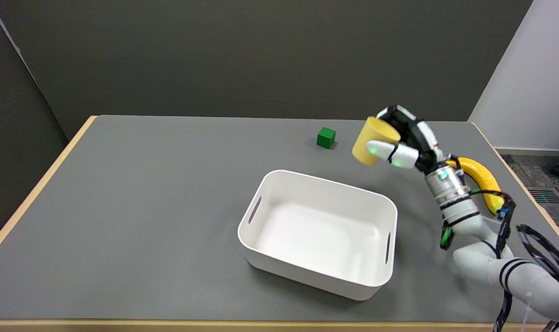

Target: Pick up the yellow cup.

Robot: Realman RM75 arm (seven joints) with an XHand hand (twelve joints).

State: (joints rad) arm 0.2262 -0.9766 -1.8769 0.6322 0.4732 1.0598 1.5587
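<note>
The robot hand [406, 143] is gripping the tilted yellow cup [373, 140] with closed fingers above the counter [145, 207], near the green cube [326, 137], and it could be slipping out if the grip loosens.

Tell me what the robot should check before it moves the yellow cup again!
1. Hand on cup: the right hand grips the yellow cup from its right side. Ok.
2. Cup off the table: it looks lifted and tilted, but one view cannot prove it. Cannot tell.
3. Grip firmness: fingers show on the cup's front and behind its rim; how tight is not visible. Cannot tell.
4. Green cube: sits left of the cup, apart from it. Ok.
5. White bin: in front of the cup, nothing inside, not touching the hand. Ok.
6. Banana: lies behind the right arm's wrist, very close; touching or not is unclear. Cannot tell.
</note>
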